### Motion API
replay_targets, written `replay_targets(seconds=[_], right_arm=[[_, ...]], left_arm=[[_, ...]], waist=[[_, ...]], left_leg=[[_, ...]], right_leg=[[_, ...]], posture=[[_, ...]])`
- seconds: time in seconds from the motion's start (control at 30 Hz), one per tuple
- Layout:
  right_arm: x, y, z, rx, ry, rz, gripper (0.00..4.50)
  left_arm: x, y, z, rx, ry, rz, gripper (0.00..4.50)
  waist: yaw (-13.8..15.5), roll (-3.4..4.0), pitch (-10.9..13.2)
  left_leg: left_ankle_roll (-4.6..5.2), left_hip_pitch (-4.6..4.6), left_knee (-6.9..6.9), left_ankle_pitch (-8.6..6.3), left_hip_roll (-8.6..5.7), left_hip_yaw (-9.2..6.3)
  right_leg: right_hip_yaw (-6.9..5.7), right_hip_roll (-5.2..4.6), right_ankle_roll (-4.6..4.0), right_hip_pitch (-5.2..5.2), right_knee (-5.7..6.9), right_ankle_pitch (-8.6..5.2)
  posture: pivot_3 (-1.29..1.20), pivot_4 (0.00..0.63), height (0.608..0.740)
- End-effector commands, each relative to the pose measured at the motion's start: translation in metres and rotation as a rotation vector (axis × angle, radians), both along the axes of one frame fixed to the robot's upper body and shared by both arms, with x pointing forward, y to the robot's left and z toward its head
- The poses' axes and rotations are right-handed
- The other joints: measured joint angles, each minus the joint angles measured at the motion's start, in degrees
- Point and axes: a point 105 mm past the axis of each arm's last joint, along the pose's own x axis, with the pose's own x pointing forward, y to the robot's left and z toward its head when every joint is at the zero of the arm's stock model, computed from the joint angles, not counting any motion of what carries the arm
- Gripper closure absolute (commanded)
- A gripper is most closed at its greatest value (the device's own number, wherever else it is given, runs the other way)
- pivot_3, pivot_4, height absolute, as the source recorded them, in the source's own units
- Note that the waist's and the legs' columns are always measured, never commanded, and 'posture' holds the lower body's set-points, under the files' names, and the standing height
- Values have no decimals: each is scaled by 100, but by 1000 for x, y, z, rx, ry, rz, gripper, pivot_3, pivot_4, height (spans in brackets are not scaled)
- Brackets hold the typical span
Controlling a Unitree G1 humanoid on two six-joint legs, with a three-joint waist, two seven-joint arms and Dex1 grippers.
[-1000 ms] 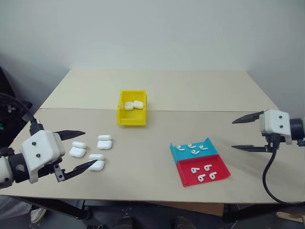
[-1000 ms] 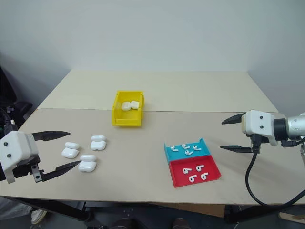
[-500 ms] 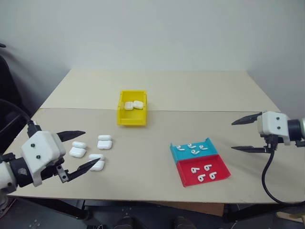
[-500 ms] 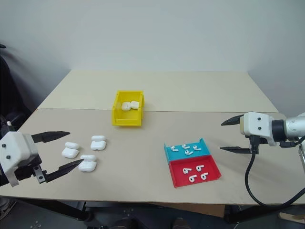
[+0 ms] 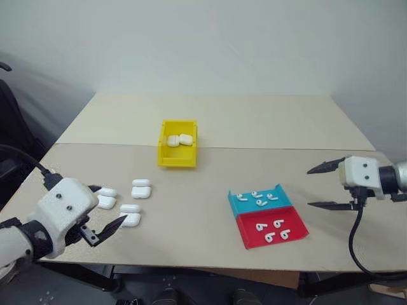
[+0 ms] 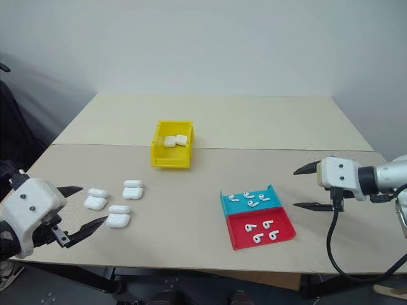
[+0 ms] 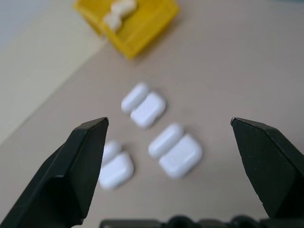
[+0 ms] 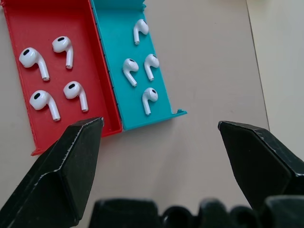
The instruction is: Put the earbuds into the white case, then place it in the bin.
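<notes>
Bright, even light, soft shadows; left wrist view blurred, right wrist view sharp

yellow bin [image 7: 127,19] blurred and cut off, cases [image 7: 175,150] soft

- Left gripper [image 5: 102,208]: boxy white housing with dark screws, tapered black fingers, black cable behind.
- Right gripper [image 5: 318,187]: the same white block, grey wrist, looping black cable.

Earbuds [image 8: 137,71] in trays; white case [image 5: 130,216] apparently open; bin [image 5: 177,159] upright.
</notes>
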Motion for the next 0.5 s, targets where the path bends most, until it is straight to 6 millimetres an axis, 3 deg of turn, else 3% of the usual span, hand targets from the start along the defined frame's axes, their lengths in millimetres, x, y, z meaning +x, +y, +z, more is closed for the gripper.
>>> replay_targets(seconds=[0.03,0.13,0.5], right_arm=[[2,7,8,1,-45,14,22],[4,6,7,-8,-53,3,22],[-1,7,0,-3,-45,-16,22]], left_arm=[[5,25,1,-61,126,191,0],[13,30,-1,-125,228,248,0],[36,15,-37,-231,414,310,0]], waist=[[-2,-1,0],[-1,-2,1],[7,-12,6]], left_leg=[[0,2,0,0,0,0],[0,6,0,0,0,-3],[-1,-2,-6,0,-3,-3]], right_leg=[[0,0,2,0,1,0],[-2,3,4,1,5,1],[3,-2,-17,-2,4,34]], posture=[[0,150,740],[0,150,740],[0,150,740]])
